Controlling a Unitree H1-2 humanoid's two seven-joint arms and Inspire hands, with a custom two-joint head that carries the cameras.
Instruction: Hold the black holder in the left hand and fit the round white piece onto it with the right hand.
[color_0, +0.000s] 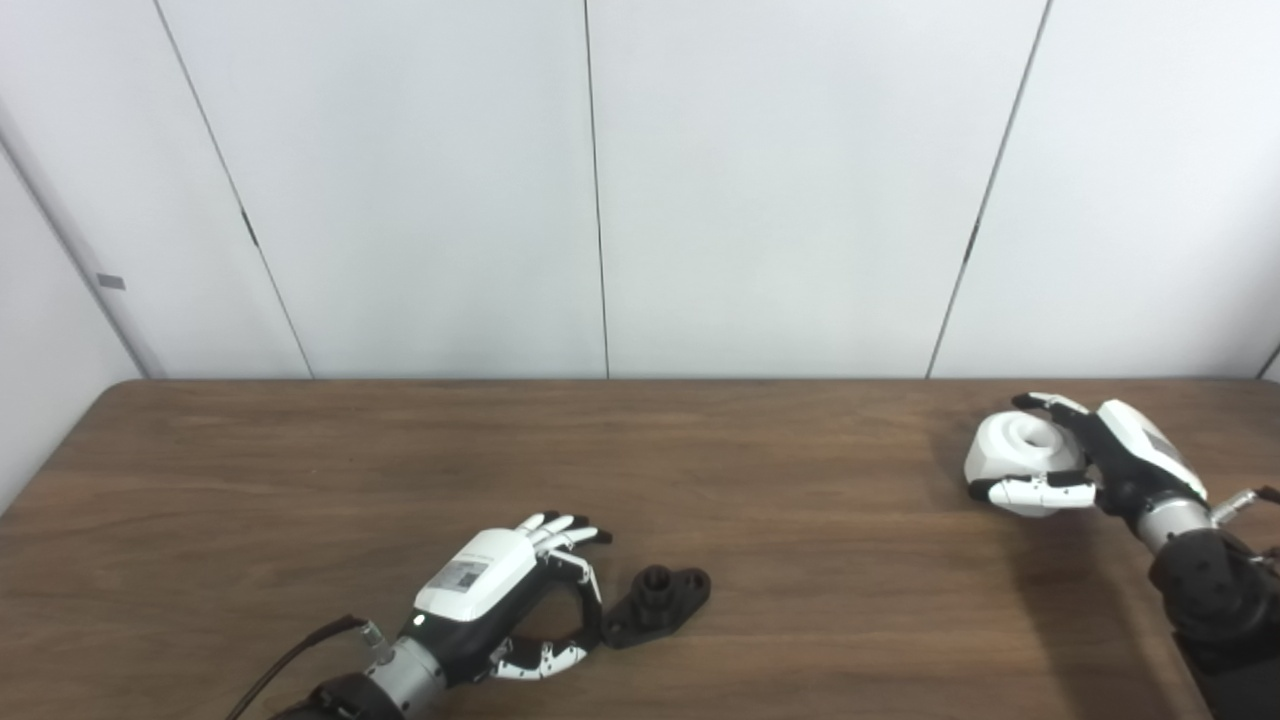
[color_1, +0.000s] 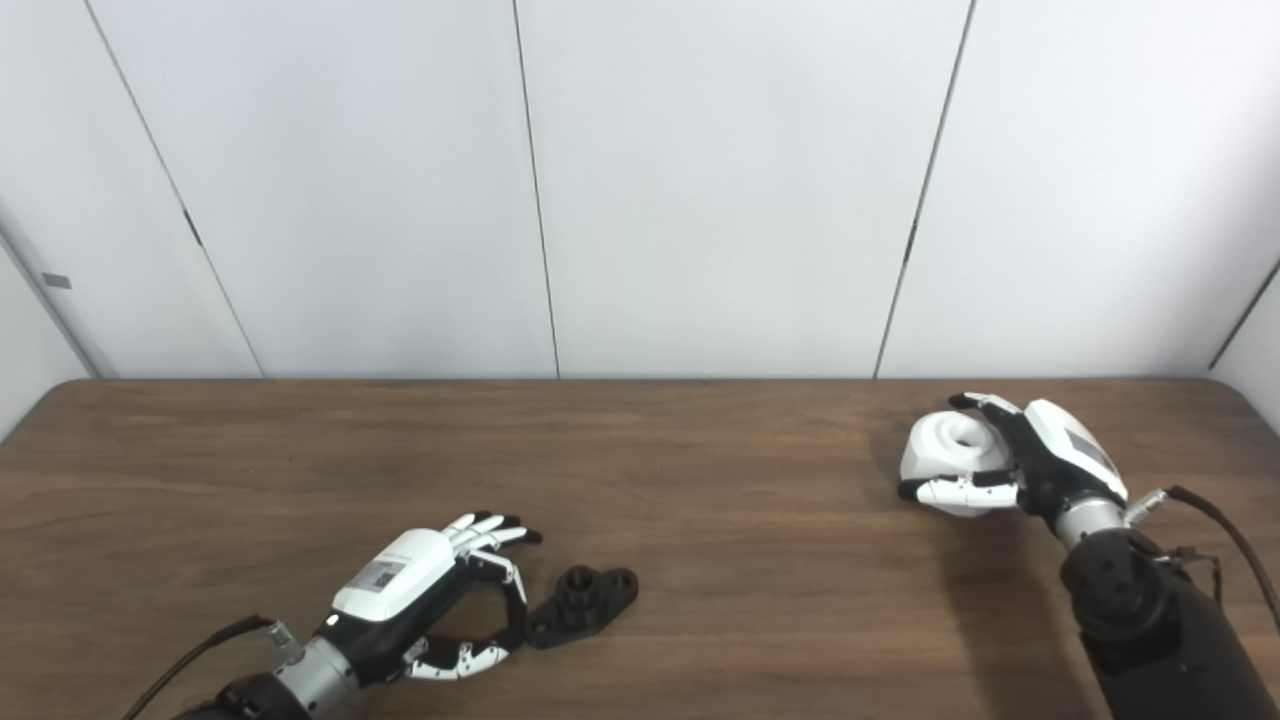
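Note:
The black holder (color_0: 660, 600), a flat plate with a short round post, lies on the brown table (color_0: 700, 470) near the front edge. My left hand (color_0: 500, 590) rests just left of it, with curved fingers and thumb apart around its near end and a fingertip at its edge; I cannot tell if they touch. The round white piece (color_0: 1025, 445), with a hollow in its top, is at the far right. My right hand (color_0: 1120, 455) is shut on it, fingers over the far side and thumb across the front. I cannot tell if it is lifted off the table.
White wall panels (color_0: 600, 200) stand behind the table's far edge. A cable (color_0: 290, 660) trails from my left wrist at the front edge. Bare wood lies between the two hands.

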